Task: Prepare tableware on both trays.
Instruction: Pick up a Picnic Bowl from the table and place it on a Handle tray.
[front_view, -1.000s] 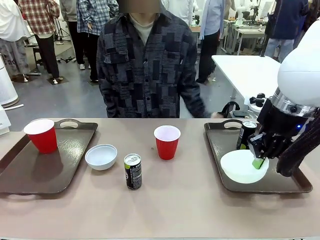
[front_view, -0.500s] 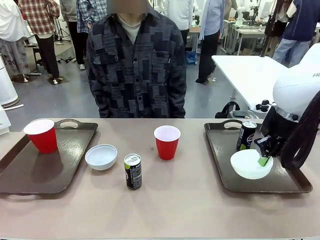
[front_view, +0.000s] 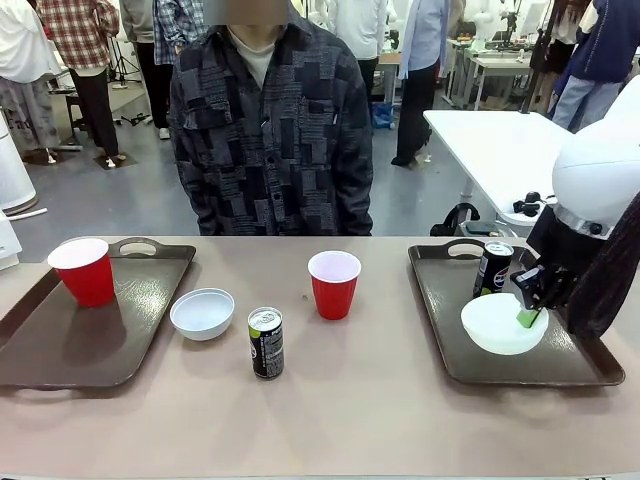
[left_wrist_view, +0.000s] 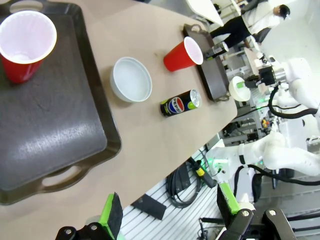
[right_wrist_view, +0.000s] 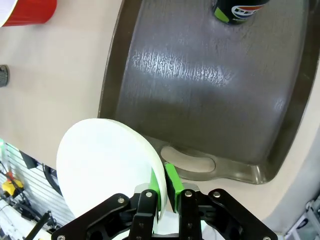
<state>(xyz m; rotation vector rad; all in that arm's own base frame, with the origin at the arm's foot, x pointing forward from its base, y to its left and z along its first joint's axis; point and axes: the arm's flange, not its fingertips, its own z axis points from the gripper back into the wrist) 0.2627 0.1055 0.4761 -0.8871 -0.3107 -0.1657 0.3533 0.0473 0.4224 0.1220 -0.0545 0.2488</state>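
Note:
My right gripper (front_view: 528, 315) is shut on the rim of a white bowl (front_view: 503, 325) and holds it slightly tilted over the right tray (front_view: 560, 365). In the right wrist view the green pads (right_wrist_view: 171, 181) pinch the bowl (right_wrist_view: 107, 167) above the tray's near handle end (right_wrist_view: 210, 85). A Pepsi can (front_view: 492, 270) stands at the back of that tray. The left tray (front_view: 60, 350) carries a red cup (front_view: 80, 270). On the bare table sit a second bowl (front_view: 202, 312), a black can (front_view: 265, 342) and another red cup (front_view: 334, 284). My left gripper (left_wrist_view: 170, 207) hangs open high up beside the left tray (left_wrist_view: 55, 125).
A person in a dark patterned shirt (front_view: 270, 130) stands at the far side of the table, arms down. The table's near strip (front_view: 330, 430) is bare. A white table (front_view: 490, 140) and other people show behind.
My right gripper has carried the bowl to the right over the right tray and a little downward. The person has drawn a hand back from that tray and stands upright.

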